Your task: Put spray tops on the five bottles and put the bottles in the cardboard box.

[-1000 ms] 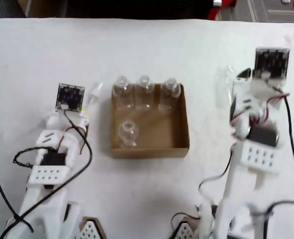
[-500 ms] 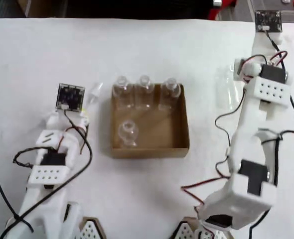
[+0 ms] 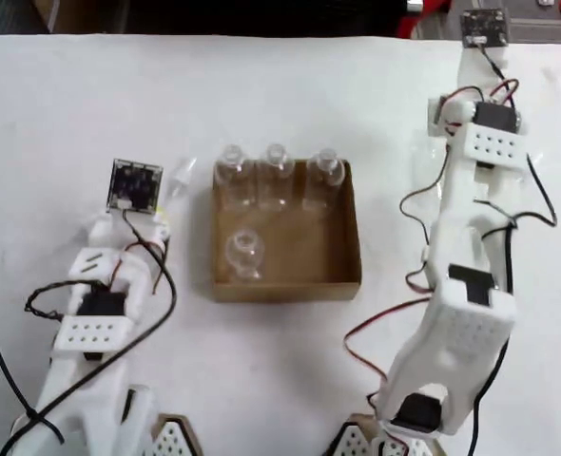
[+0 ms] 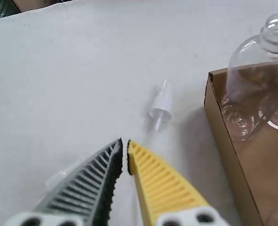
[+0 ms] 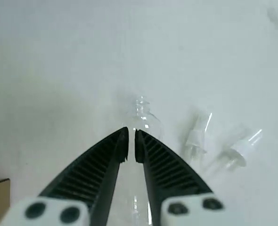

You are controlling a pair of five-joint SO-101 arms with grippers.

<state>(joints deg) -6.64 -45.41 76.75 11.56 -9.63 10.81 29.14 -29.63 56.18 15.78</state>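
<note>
Close in, the left gripper [image 4: 125, 143] has not moved; its fingers are pressed together on nothing, just short of a spray top [image 4: 160, 106] lying beside the cardboard box [image 3: 285, 288], where four bottles [image 3: 245, 252] already sit. Farther out, the right arm [image 3: 471, 218] has stretched long across the table [image 3: 71, 95], and the right gripper [image 5: 131, 134], fingers almost shut and empty, now hangs over the last bottle [image 5: 143, 115], which lies near two more spray tops [image 5: 199, 134]. It may be touching that bottle, I can't tell, but it looks ready to fetch it.
</note>
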